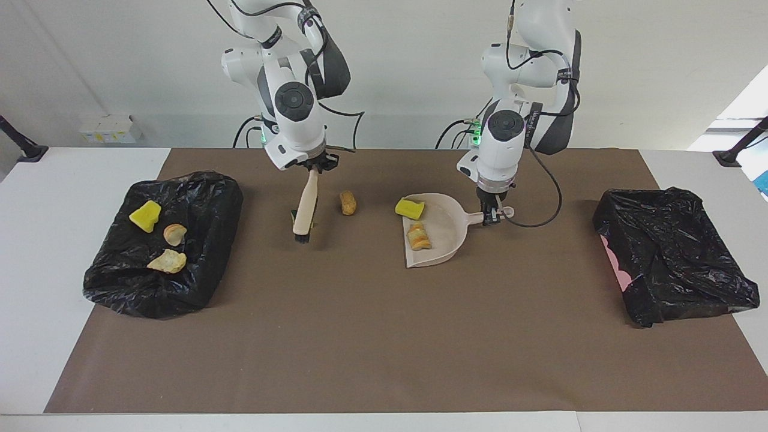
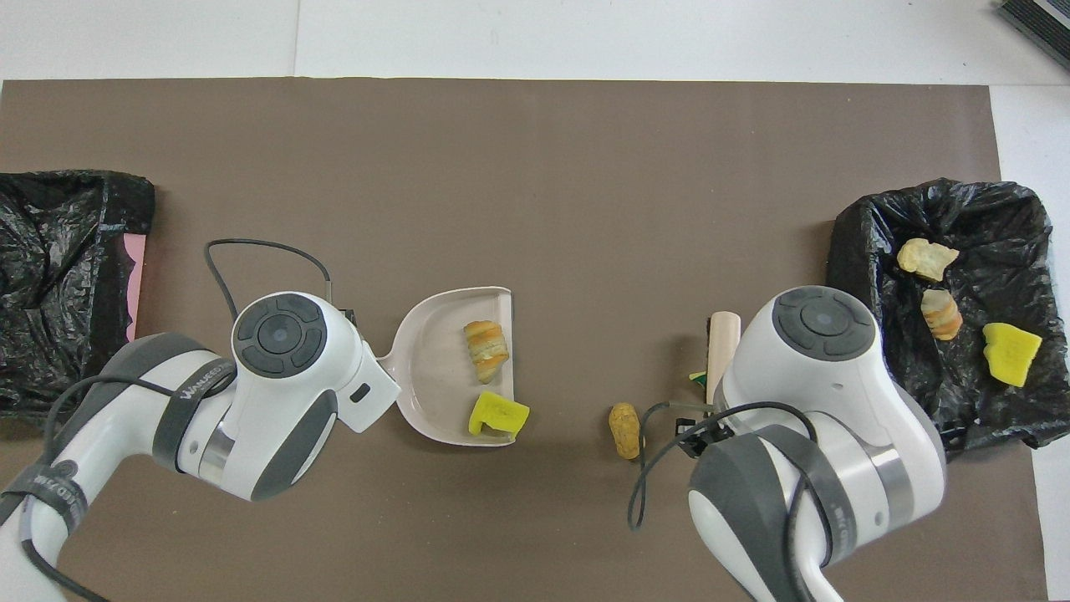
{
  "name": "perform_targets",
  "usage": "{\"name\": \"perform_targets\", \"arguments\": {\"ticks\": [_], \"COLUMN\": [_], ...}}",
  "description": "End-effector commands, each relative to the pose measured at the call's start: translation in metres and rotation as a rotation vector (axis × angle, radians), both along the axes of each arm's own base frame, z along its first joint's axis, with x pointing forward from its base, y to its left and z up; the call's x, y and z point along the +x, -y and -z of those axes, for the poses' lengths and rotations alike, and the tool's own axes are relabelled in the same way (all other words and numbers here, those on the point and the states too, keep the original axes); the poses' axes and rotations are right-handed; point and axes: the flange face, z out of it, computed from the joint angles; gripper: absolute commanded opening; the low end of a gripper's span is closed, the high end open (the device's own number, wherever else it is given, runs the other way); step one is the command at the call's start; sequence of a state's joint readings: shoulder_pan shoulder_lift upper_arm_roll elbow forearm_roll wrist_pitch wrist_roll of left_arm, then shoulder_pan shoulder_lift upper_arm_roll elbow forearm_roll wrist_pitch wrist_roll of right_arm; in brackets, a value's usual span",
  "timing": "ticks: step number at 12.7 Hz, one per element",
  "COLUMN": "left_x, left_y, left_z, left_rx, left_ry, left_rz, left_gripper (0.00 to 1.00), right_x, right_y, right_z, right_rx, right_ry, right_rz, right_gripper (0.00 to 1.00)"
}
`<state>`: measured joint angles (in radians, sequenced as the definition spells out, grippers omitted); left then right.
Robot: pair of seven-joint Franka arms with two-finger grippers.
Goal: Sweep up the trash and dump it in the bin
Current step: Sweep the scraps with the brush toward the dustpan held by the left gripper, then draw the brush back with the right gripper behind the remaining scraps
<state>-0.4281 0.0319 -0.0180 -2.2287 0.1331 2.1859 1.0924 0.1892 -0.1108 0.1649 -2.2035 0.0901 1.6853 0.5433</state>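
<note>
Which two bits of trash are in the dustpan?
The yellow sponge scrap and the striped orange-tan scrap lie in the dustpan; the brown one lies on the mat.

This is a robotics lab. Two white robot arms [image 1: 288, 102] stand at 12 o'clock, fixed at a plain white table [image 1: 66, 180] with a brown mat [image 1: 384, 336]. The wall [image 1: 630, 72] is bare and white. Black clamped stands [image 1: 21, 144] are at 9 and 3 o'clock.
</note>
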Motion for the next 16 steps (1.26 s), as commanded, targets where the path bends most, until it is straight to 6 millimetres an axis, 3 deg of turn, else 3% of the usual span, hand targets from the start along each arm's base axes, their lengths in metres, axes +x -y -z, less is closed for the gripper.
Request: {"name": "perform_targets", "arguments": {"ticks": [1,4,6,11,16], "left_x": [-0.018,-0.023,-0.029,-0.033,-0.031], "left_y": [-0.002,0.006,0.003,0.001,-0.003], "left_z": [0.002,0.0,0.002,0.005,0.005], "left_rx": [0.02,0.021,0.025,0.029,0.03], "left_ry": [0.01,0.014,0.007,0.001,-0.001], "left_rz": [0.014,-0.005,-0.005,-0.005,-0.016], "left_gripper": [0.0,0.0,0.0,0.0,0.0], "right_x": [-0.034,-0.072,-0.078,-0.096,-0.088], "right_y": [0.044,0.067,0.058,-0.016,-0.097], "right_z": [0.015,0.034,0.035,0.071,0.064], "right_rx": [-0.053,-0.072,-0.07,-0.008,0.1], "right_ry": [0.022,0.072,0.07,0.095,0.09], "right_rz": [0.085,0.072,0.068,0.017,0.062], "right_gripper": [0.0,0.0,0.0,0.0,0.0]}}
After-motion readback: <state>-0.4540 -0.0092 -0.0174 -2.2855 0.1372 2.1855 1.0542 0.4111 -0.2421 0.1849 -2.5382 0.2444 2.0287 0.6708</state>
